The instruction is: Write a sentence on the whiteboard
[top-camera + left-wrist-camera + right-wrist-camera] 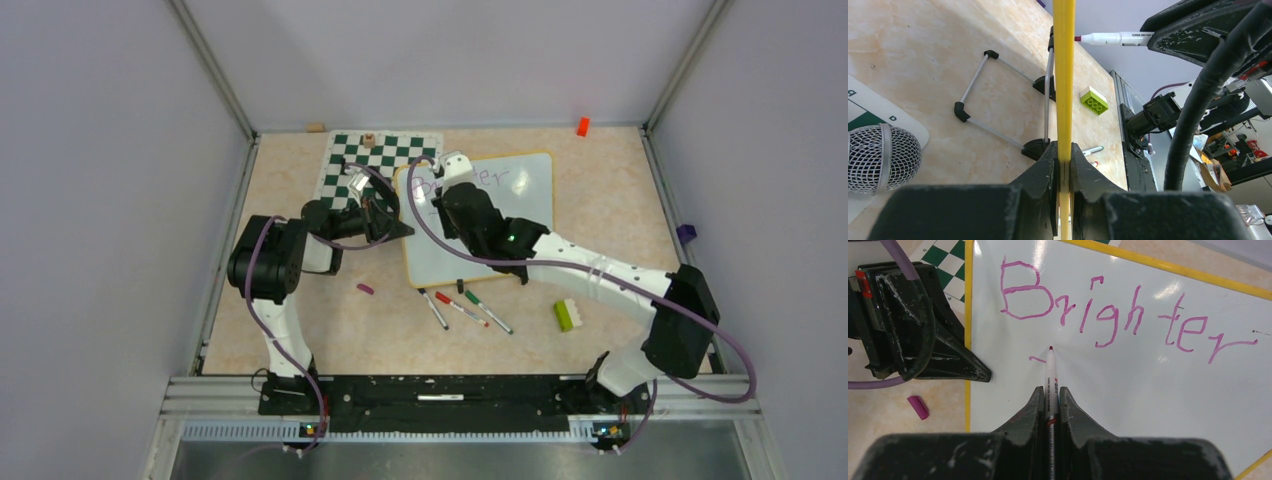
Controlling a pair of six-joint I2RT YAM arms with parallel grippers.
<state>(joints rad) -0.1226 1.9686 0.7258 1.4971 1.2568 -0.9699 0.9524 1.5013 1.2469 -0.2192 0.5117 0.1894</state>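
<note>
Right wrist view: right gripper [1050,390] clenches marker [1050,371] at the whiteboard [1148,390], just below "Brighter"; left gripper [1064,162] pinches the whiteboard's edge; sentence [1108,322] likely unfinished.

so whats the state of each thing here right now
whiteboard, rim clamped by the left fingers
sentence, only "Brighter" written, one short stroke below
marker, uncapped, gripped in the right fingers
purple cap, off, lying on the table
spare markers, lying unused

Beige marbled surface [610,215]. Far left: chess mat [345,170]; whiteboard [525,195] just right of it. Near the board: three markers [460,308], purple cap [365,288] left, green-and-white brick [568,315] right. Orange block [582,126] far right.
</note>
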